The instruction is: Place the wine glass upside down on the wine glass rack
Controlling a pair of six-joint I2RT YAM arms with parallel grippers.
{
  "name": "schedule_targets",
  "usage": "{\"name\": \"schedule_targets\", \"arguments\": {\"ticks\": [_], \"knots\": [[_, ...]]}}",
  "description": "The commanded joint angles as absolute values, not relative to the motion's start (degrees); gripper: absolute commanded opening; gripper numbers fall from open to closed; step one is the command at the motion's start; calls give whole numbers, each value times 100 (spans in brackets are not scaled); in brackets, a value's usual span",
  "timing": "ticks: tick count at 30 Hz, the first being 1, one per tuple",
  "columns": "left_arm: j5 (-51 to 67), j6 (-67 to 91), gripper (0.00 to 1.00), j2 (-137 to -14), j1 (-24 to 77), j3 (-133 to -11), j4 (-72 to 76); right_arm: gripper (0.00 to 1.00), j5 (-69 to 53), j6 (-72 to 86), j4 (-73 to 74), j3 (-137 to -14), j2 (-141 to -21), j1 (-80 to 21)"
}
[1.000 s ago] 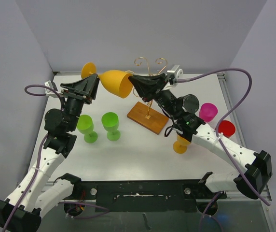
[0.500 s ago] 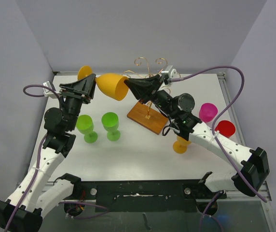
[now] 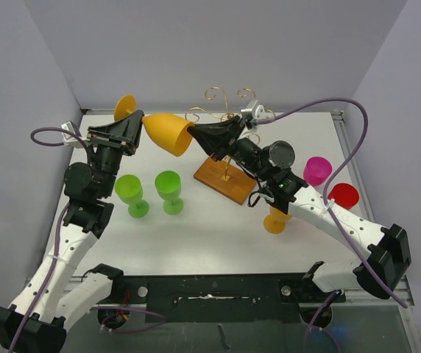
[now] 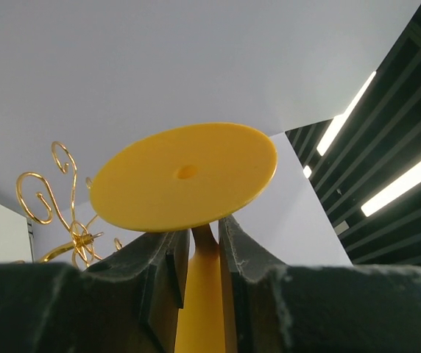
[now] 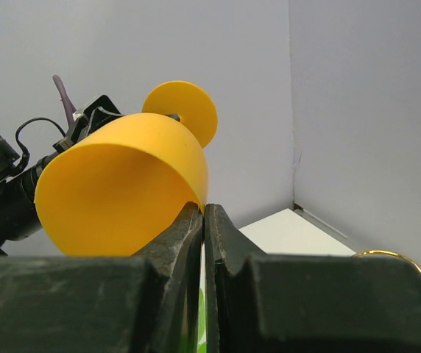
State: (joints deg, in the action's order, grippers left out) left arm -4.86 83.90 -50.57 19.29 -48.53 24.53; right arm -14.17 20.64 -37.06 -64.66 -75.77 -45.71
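Largely, the left gripper (image 4: 204, 229) hides the wine glass (image 4: 185, 176) stem.

The wine glass (image 3: 165, 131), an orange-yellow plastic one, is lying on its side in the air. Its round foot is pointing up and to the back left, and its open mouth is facing down to the right. The right gripper (image 3: 193, 129) is pinching its rim. The left gripper (image 3: 138, 120) is bracketing the stem just under the foot, though whether it is pressing cannot be told. The wine glass rack (image 3: 221, 180), thin gold wire with curled scrolls, is standing upright on its brown wooden base. It is just right of the glass and is not touching it.
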Motion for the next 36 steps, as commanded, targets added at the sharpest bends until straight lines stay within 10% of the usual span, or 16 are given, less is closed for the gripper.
{"name": "schedule_targets", "arguments": {"ticks": [1, 7, 13, 23, 36], "knots": [[-246, 8467, 20, -5086, 1860, -5163, 2624, 0, -1785, 2203, -3587, -6693, -7614, -4596], [-245, 8473, 22, -5104, 1839, -5197, 2607, 0, -1814, 2276, -3541, -6724, -7648, -4597], [-273, 8464, 0, -5097, 1802, -5140, 2584, 7, -1802, 2303, -3365, -6749, -7597, -4588], [-334, 7905, 0, -5082, 1625, -5177, 2277, 42, -1223, 2129, -3055, -6240, -6939, -4583], [149, 3233, 0, -5188, 1178, -5999, 549, 58, -45, 1335, -1967, -5538, -5560, -4573]]}}
